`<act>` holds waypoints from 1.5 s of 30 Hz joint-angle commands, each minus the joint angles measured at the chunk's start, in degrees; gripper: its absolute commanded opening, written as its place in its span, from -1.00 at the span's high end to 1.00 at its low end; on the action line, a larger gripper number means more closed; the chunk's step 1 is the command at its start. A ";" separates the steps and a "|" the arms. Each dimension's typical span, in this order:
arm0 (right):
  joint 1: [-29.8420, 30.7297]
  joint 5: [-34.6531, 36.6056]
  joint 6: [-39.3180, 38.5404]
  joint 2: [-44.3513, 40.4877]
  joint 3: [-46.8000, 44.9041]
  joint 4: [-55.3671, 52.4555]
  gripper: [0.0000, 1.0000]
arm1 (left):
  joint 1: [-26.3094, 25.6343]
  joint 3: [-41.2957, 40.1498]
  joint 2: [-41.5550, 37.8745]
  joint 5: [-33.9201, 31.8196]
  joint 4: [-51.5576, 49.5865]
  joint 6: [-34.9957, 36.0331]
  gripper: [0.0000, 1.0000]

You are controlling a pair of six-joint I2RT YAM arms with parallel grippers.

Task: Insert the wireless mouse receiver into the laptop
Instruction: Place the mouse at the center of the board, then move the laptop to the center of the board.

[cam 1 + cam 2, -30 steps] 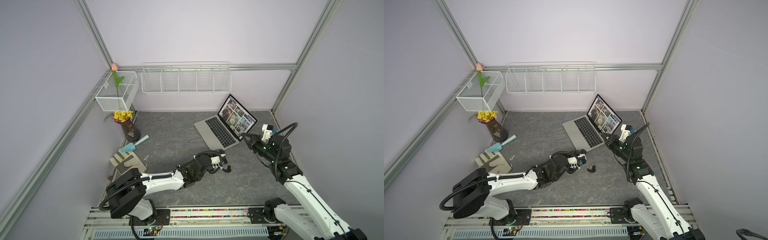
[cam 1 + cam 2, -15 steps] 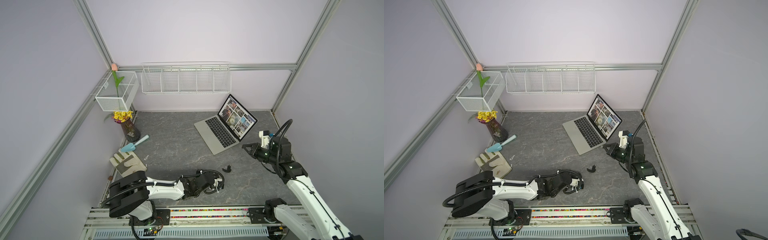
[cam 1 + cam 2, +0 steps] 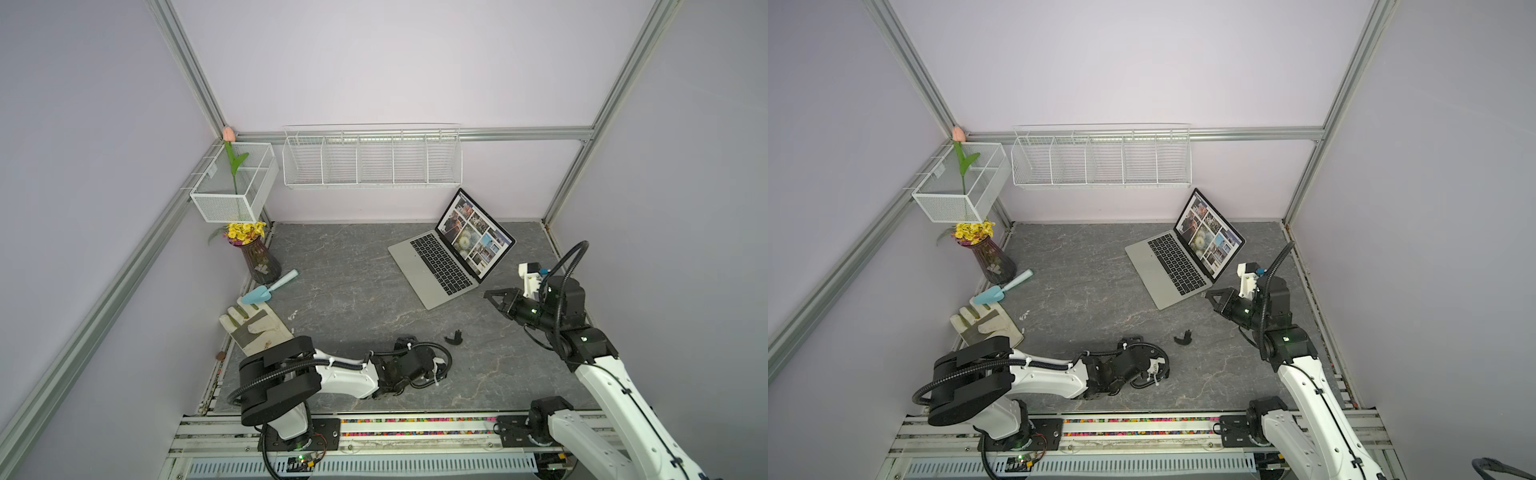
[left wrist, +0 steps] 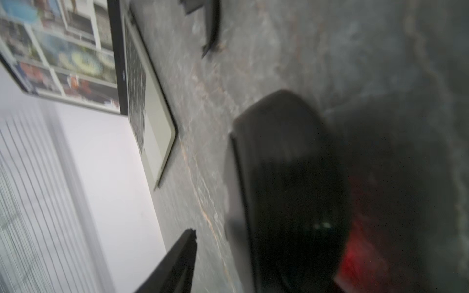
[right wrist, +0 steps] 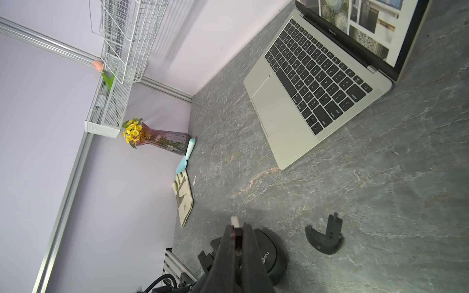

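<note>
The wireless mouse receiver [image 5: 236, 224] is pinched between the fingertips of the right gripper [image 5: 237, 234], which is closed on it and holds it off the table [image 3: 353, 270]. Its pale plug end sticks out past the tips, so its long axis runs along the gripper's own.

The laptop [image 3: 440, 266] stands open on the table, and the side edge that faces the right arm is the one nearest the held receiver. In both top views the gripper's tips lie near the hinge end of that edge. They point obliquely along it toward the middle of the table, not square into it. The coming move probably turns on this: the plug must swing round to meet the edge head-on and come down to its level. No port can be made out on that edge.

Further out, the curved black cover piece [image 5: 324, 238] lies alone on the table, with the black mouse [image 5: 270, 256] just beyond it. The left gripper [image 3: 436, 365] sits low by the mouse, well apart from the laptop. Its wrist view is blurred and shows one finger clear of the mouse, so whether it is open cannot be told.
</note>
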 commanded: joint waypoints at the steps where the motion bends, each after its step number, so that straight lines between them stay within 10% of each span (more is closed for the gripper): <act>1: -0.35 0.03 -1.03 -0.80 -0.43 0.02 0.87 | 0.04 -1.02 -2.55 -1.26 -2.49 0.86 -0.51; 3: -0.35 0.14 -1.25 -0.67 -0.41 0.05 0.87 | -0.05 -0.48 -4.16 -2.06 -5.53 -0.85 -0.99; 13: -0.62 3.26 -0.48 0.22 -1.97 3.19 0.87 | 0.34 -0.35 -18.98 -8.56 -22.72 -12.69 -0.99; 16: -0.62 3.58 1.76 0.13 -4.37 8.86 0.87 | 10.82 9.70 -18.91 3.60 -29.02 -25.85 -0.99; 23: -0.53 6.52 9.04 1.67 -12.95 24.12 0.87 | 30.80 43.81 6.41 18.47 -30.75 -57.23 -0.99; 31: -0.10 9.94 8.10 1.38 -14.37 22.86 0.87 | 43.68 75.84 36.04 33.89 -32.97 -68.56 -0.99; 45: -0.17 14.53 2.54 -2.95 -12.17 12.51 0.87 | 50.31 92.13 57.53 59.24 -25.06 -78.79 -0.94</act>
